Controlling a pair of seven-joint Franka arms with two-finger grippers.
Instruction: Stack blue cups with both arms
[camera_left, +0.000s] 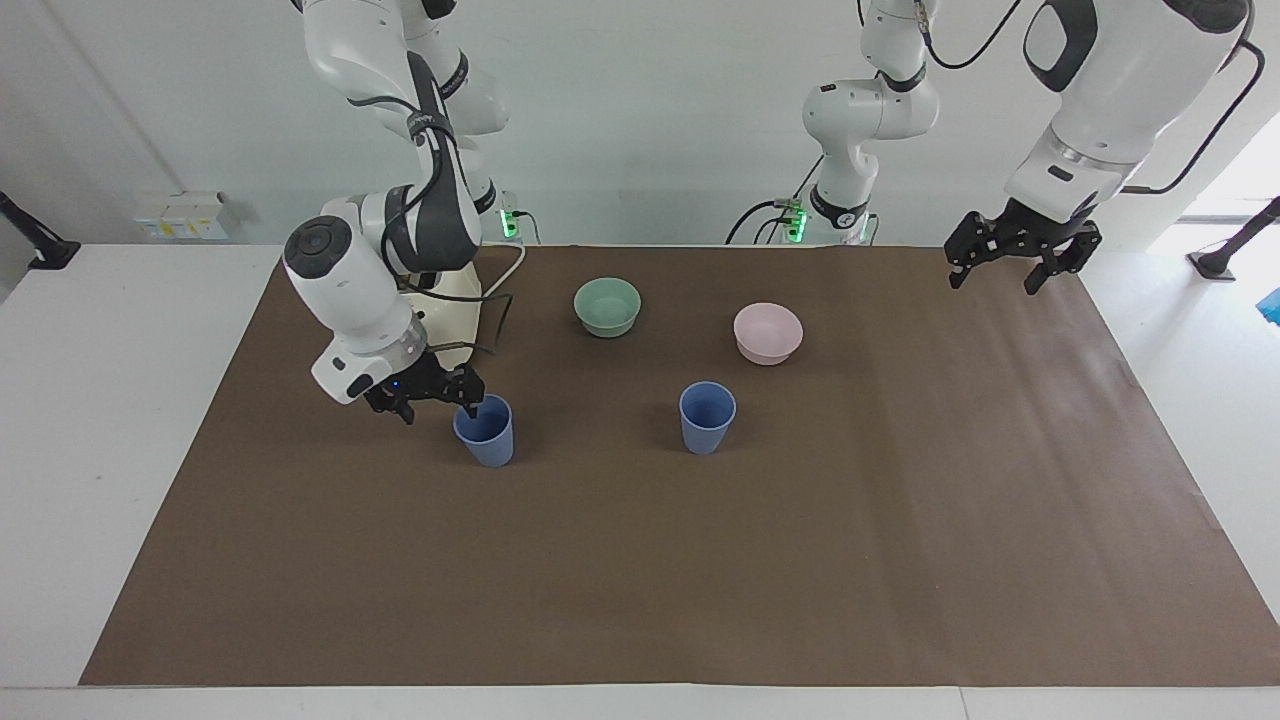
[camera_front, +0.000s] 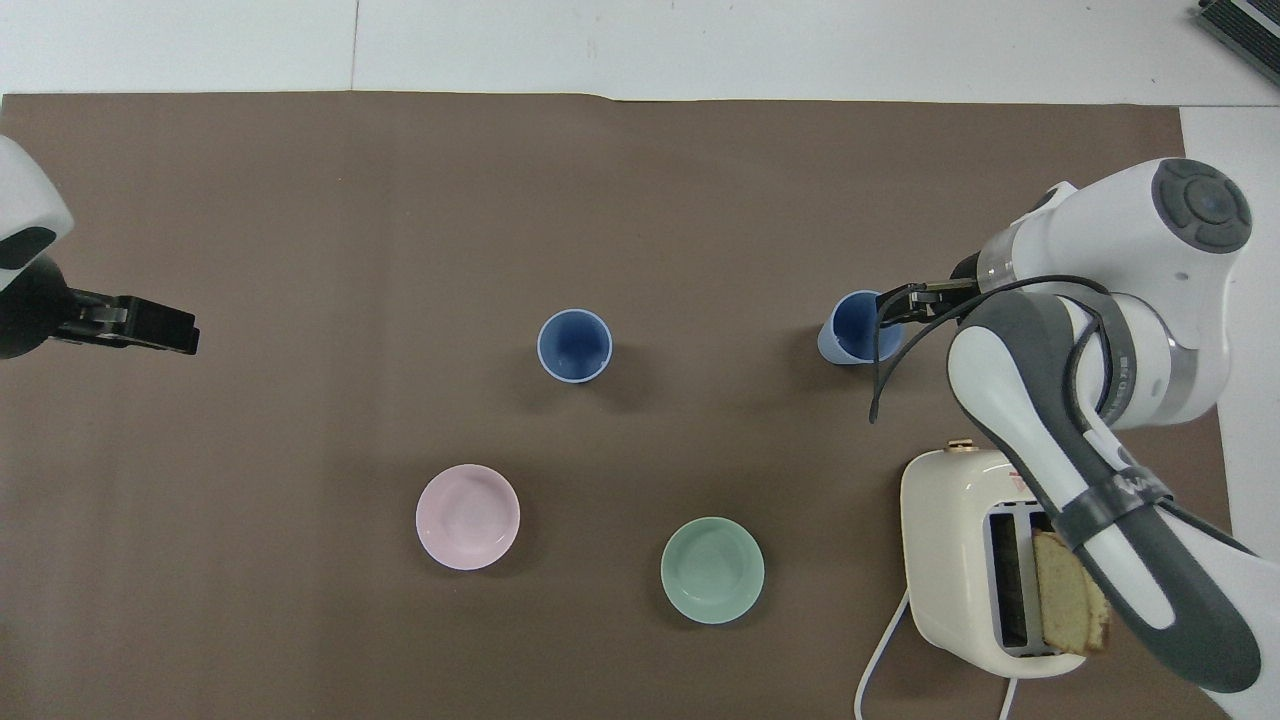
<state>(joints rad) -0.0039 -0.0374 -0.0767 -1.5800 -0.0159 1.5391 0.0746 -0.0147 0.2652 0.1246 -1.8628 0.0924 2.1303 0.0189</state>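
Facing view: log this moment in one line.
right claw: open at blue cup rim | left claw: open, raised | second cup: unstacked

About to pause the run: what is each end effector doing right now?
Left end effector: open, empty, raised over the mat.
Right end effector: open at a blue cup's rim, not gripping.

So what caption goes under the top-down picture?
Right pincer open at one blue cup; second blue cup waits untouched; left pincer open.
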